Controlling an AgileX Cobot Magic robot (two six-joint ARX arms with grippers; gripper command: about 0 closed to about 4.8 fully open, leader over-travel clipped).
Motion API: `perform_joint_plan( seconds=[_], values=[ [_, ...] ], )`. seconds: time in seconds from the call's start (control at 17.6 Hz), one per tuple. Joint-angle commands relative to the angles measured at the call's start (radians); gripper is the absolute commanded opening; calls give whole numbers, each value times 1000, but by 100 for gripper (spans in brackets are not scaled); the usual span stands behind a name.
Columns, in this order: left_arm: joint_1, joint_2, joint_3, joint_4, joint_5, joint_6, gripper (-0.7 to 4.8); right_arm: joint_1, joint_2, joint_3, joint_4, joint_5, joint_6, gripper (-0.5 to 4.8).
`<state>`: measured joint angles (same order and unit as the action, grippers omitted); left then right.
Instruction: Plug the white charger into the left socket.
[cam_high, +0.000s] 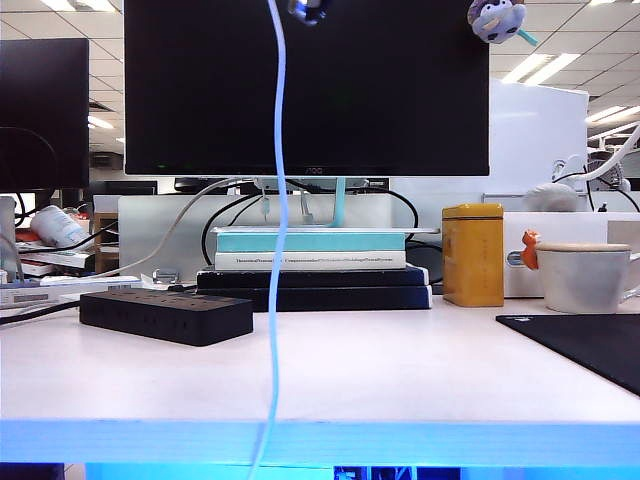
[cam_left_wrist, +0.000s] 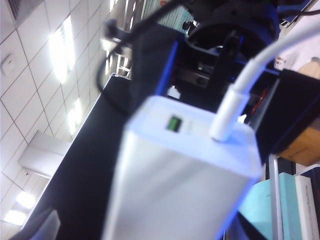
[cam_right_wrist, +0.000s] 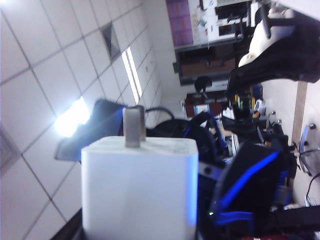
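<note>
Left hand (cam_right_wrist: 167, 150), right hand (cam_left_wrist: 225, 92), charger (cam_right_wrist: 135, 195) above desk (cam_high: 400, 370)

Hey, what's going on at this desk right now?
The robot has the white charger lifted above the desk in the right claw. The left claw doesn't grip it. Its cable hangs down in front of the monitor. The black power strip lies on the desk, and the charger isn't plugged in yet.
</note>
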<state>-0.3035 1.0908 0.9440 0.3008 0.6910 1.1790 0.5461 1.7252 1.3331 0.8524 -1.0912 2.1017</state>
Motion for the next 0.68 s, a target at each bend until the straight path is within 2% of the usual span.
perform_joint_plan(
  seconds=[0.06, 0.28, 0.45, 0.68],
  values=[
    [0, -3, 4, 10, 5, -1, 479, 37, -11, 12, 10, 5, 27, 202],
    [0, -5, 4, 1, 5, -1, 479, 52, -11, 11, 8, 8, 27, 202],
    [0, -6, 4, 2, 30, -1, 479, 50, -11, 12, 4, 61, 27, 202],
    [0, -17, 4, 5, 30, -1, 479, 42, -11, 12, 4, 72, 26, 202]
  ],
)
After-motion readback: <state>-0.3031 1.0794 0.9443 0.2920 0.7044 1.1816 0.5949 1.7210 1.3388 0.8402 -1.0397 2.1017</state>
